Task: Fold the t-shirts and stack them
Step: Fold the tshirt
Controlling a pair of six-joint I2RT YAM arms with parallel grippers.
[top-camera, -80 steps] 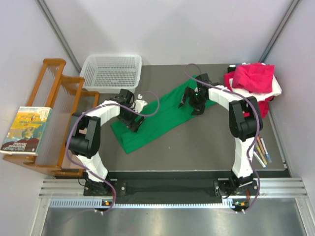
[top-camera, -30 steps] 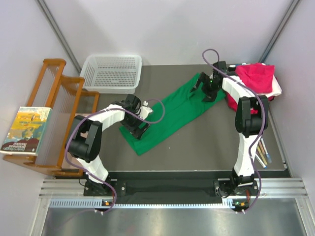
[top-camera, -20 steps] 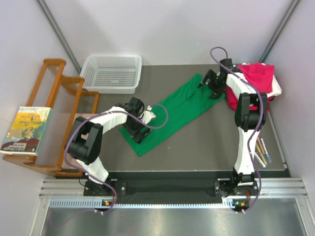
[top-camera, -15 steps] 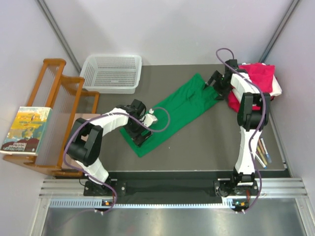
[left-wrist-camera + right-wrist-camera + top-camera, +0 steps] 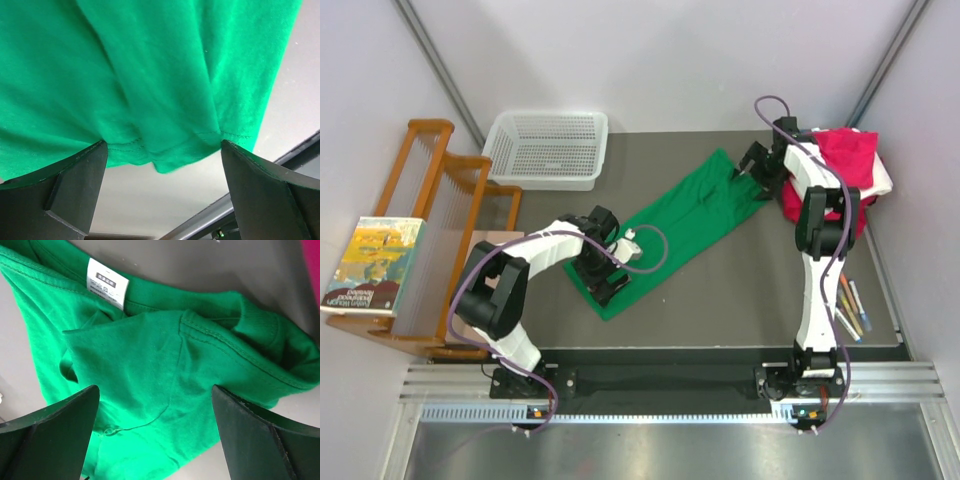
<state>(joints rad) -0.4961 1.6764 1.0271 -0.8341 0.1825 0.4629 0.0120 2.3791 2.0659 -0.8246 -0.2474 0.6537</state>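
The green shirt lies stretched diagonally on the surface, its hem under the left gripper and its collar under the right gripper, both with fingers spread wide. We fear that a grasp may catch only one layer of the bunched collar, so the fold comes out crooked, or that it may snag the pink pile just beside.

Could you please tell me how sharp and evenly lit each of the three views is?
Top external: sharp, evenly lit, no glare on the table. Left wrist: the green t-shirt is crisp down to its hem stitching, while the tool fingers are dark. Right wrist: the label is in focus, its print too small to read.
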